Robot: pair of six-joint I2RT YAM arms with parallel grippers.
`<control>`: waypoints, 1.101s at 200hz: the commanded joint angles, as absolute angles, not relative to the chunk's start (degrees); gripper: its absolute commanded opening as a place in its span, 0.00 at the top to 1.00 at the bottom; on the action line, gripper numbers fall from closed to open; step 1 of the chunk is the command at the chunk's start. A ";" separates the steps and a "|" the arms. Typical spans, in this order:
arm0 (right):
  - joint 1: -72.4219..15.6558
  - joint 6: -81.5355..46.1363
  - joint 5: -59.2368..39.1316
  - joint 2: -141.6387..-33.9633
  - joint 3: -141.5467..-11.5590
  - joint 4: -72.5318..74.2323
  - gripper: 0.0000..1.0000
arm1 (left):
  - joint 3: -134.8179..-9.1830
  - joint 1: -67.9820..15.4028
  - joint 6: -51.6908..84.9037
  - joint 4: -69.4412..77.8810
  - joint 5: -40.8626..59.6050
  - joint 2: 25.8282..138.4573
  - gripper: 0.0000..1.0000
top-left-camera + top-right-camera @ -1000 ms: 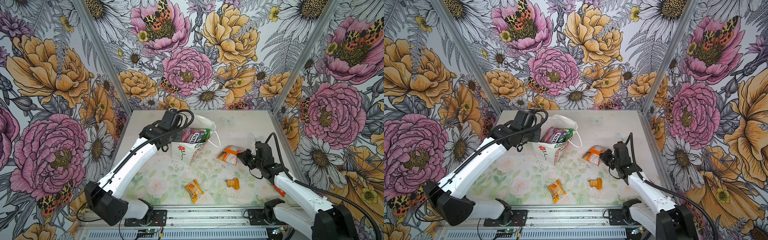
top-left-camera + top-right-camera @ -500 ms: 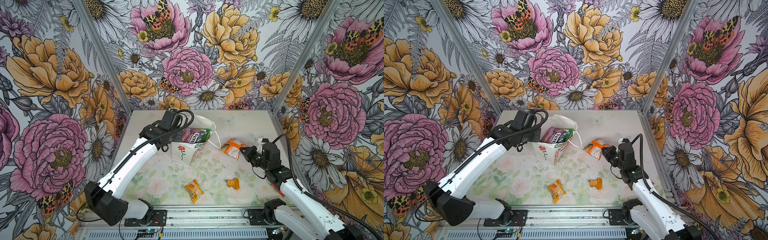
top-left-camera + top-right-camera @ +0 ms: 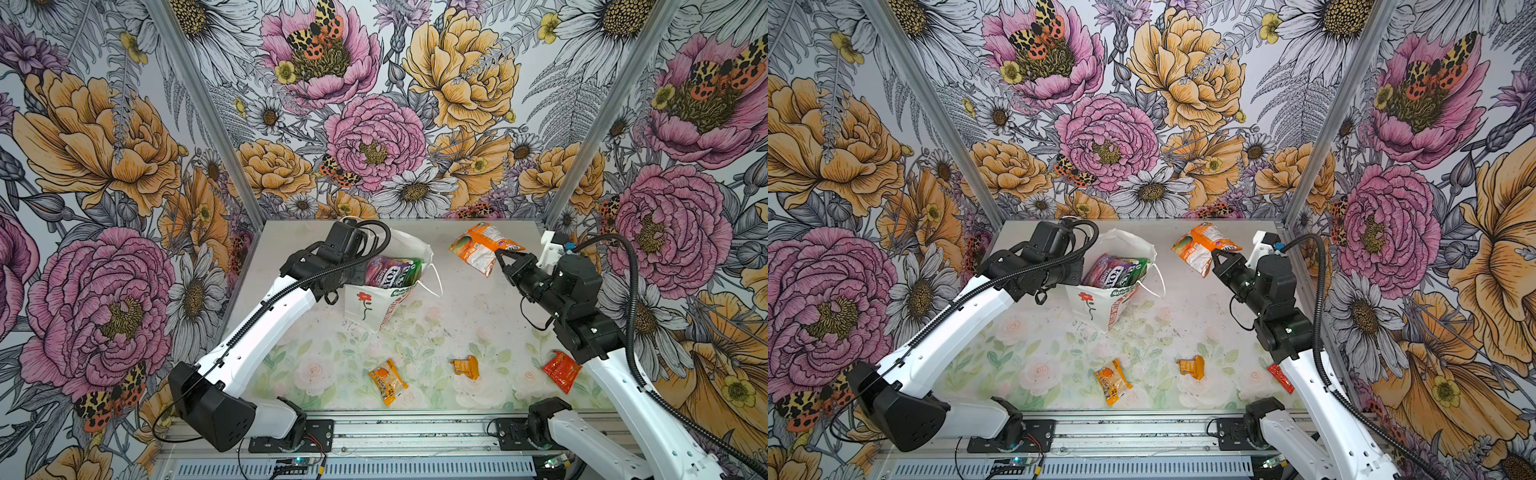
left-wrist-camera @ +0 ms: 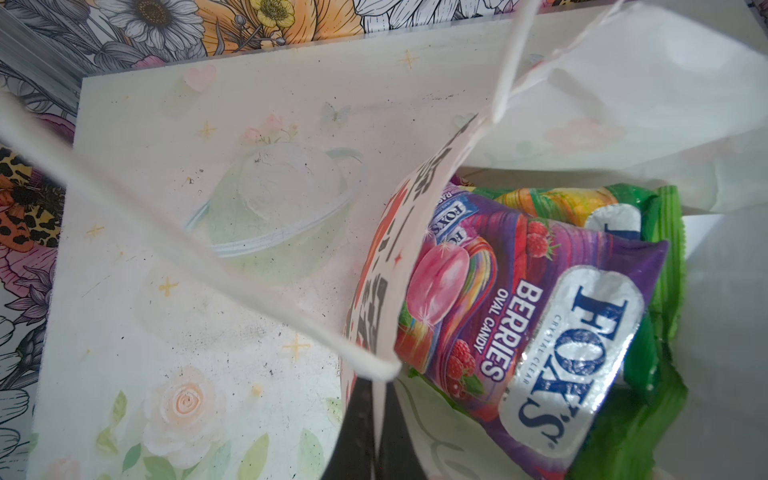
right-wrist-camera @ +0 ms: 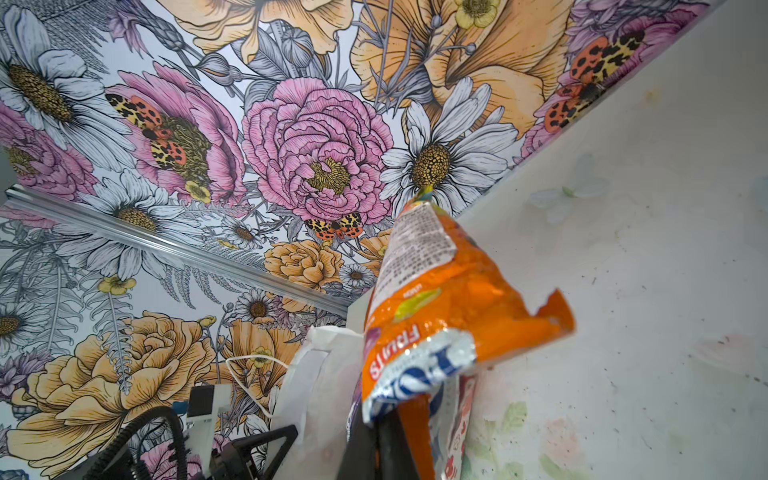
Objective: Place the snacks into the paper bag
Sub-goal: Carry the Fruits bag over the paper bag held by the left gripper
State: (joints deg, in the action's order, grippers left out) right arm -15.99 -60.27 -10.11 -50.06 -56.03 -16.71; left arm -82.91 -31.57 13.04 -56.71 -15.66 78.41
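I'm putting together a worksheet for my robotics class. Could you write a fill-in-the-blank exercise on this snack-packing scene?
1. The candy bag that the right gripper holds in the air is mainly ____.
2. The left gripper is shut on the paper bag, whose printed flower is ____.
3. The purple packet inside it reads FOX'S ____.
4. The small sachets lying loose on the table number ____.
Missing words: orange; red; BERRIES; three.

Off my right gripper (image 3: 503,258), the pack (image 3: 478,249) sits just ahead; the bag (image 3: 374,303), candy (image 3: 390,270) inside, well left at my left gripper (image 4: 374,432); sachets (image 3: 388,376) behind.
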 commanded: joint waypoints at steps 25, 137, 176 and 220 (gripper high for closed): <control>-23.24 -57.36 -9.05 -54.51 -64.80 -15.69 1.00 | -83.22 -32.73 11.94 -52.54 -17.18 76.48 1.00; -37.71 -55.81 -8.12 -65.44 -71.05 -16.46 1.00 | -82.59 -33.92 11.73 -51.43 -17.67 75.15 1.00; -39.80 -55.83 -8.28 -68.41 -72.22 -16.45 1.00 | -82.53 -34.28 11.51 -51.39 -17.67 75.06 1.00; -40.51 -55.81 -8.09 -69.86 -72.56 -16.40 1.00 | -82.24 -34.63 11.32 -50.81 -17.43 74.53 1.00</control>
